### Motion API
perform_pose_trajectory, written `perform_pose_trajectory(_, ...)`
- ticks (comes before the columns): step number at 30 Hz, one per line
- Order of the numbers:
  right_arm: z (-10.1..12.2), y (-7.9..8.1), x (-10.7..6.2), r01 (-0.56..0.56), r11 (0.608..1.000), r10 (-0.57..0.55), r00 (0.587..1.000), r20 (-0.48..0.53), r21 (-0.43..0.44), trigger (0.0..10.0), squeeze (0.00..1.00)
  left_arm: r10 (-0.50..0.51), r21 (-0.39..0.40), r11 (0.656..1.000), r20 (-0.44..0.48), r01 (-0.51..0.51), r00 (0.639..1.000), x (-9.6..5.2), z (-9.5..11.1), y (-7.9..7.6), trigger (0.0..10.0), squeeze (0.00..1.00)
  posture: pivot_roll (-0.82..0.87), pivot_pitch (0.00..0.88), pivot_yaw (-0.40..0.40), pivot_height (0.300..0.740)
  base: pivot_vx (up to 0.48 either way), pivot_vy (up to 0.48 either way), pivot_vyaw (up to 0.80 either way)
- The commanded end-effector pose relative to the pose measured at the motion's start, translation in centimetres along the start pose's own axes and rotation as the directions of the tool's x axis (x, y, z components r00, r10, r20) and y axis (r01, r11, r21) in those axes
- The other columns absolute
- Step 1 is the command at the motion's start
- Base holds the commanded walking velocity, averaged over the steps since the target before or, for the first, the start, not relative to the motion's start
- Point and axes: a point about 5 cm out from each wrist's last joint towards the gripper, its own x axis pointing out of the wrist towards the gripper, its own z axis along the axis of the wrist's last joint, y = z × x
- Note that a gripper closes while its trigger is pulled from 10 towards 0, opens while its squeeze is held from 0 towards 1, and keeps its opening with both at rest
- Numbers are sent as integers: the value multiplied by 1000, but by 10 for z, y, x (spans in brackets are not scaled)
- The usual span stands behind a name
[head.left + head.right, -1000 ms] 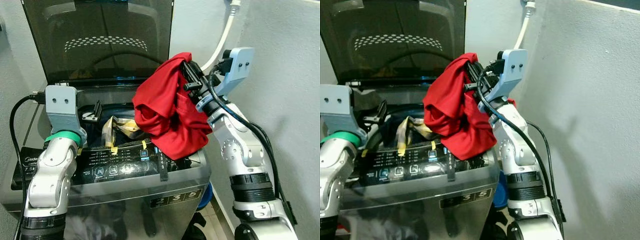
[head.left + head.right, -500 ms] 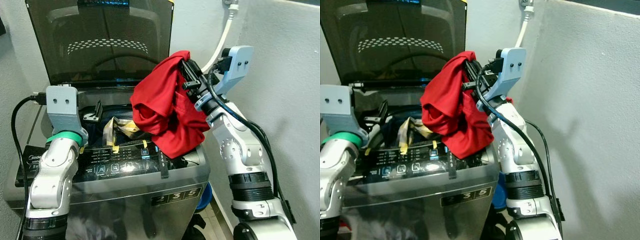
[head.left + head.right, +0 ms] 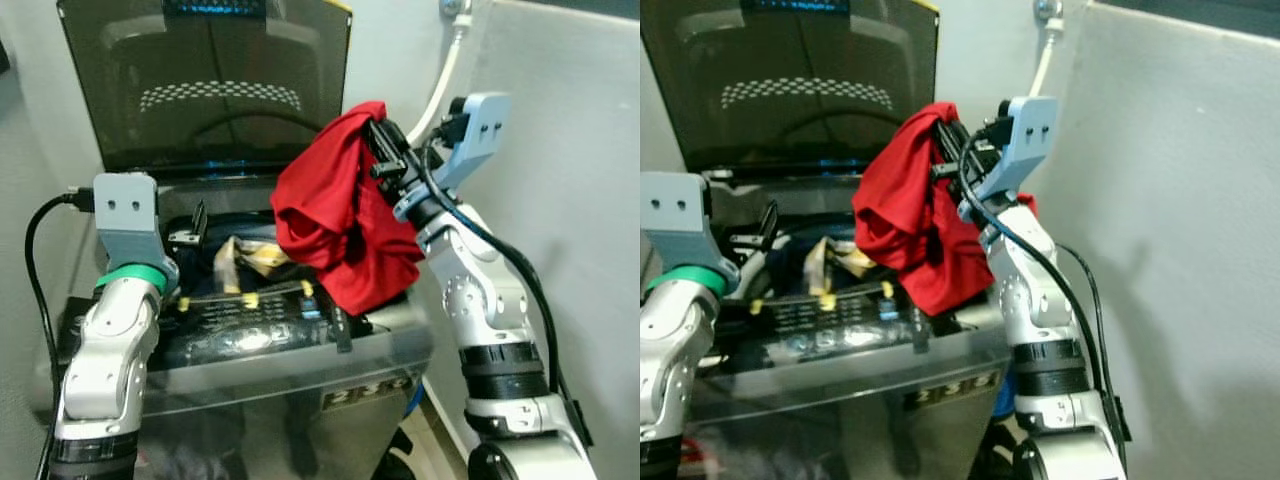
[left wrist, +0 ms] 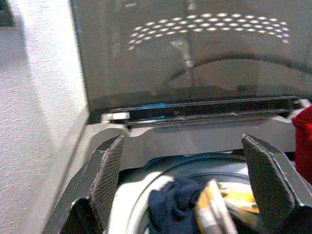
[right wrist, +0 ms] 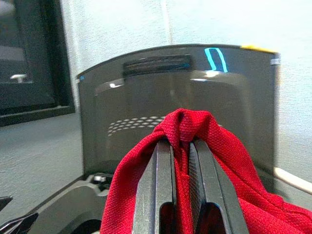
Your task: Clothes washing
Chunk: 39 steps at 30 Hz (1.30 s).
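**Red garment held above the open washer**

A red garment (image 3: 340,225) is clamped between the two black fingers (image 5: 158,190) of the right gripper (image 3: 383,150), which are pressed close together with a fold of cloth pinched between them. The garment is gripped near its top edge, so that most of the fabric hangs bunched below and to the inner side of the gripper. Its lower part is draped over the near right corner of the washing machine (image 3: 300,360), beside the control panel (image 3: 255,325), rather than inside the drum. The gripper is raised high, presumably so that the trailing cloth can be lifted clear of the rim.

The lid (image 3: 210,85) is stood upright behind both grippers, leaving the drum open beneath them. Inside the drum, below and ahead of the left gripper (image 4: 185,190), a dark blue item (image 4: 170,209) and a yellow-and-white item (image 4: 219,204) are already lying. The left gripper is held over the left side of the opening with its fingers spread wide apart and nothing between them, apparently kept out of the way.

The loading step is judged to be under way: the red garment has not yet been dropped into the drum.
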Motion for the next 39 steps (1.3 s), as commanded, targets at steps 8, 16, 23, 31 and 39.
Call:
perform_pose_trajectory(8, 10, 0, 5, -14, 1000, 15, 999, 43, -22, 10000, 0, -7, 15, 1000, 2, 7, 1000, -2, 0, -1, 10000, 0, 118, 0, 3, 740, 0, 0, 0)
perform_pose_trajectory(16, 16, 7, 17, -64, 997, 66, 996, 52, -35, 10000, 0, 60, 76, 995, 37, -63, 997, 3, 5, 4, 10000, 0, 107, 0, 11, 740, 0, 0, 0)
perform_pose_trajectory(23, 66, 26, 75, -93, 992, 73, 976, 207, 87, 10000, 0, 112, 124, 984, 101, -124, 989, 9, 14, 9, 10000, 0, 100, 0, 25, 740, 0, 0, 0)
perform_pose_trajectory(31, 86, 67, 111, -194, 951, 132, 959, 250, 242, 10000, 0, 107, 130, 984, 102, -120, 989, 3, 15, 11, 10000, 0, 137, 0, -10, 740, 0, 0, 0)
perform_pose_trajectory(39, -46, 89, 81, -260, 965, 255, 914, -315, 24, 10000, 0, 95, 145, 983, 106, -110, 990, -3, 15, 14, 10000, 0, 150, 0, -23, 740, 0, 0, 0)
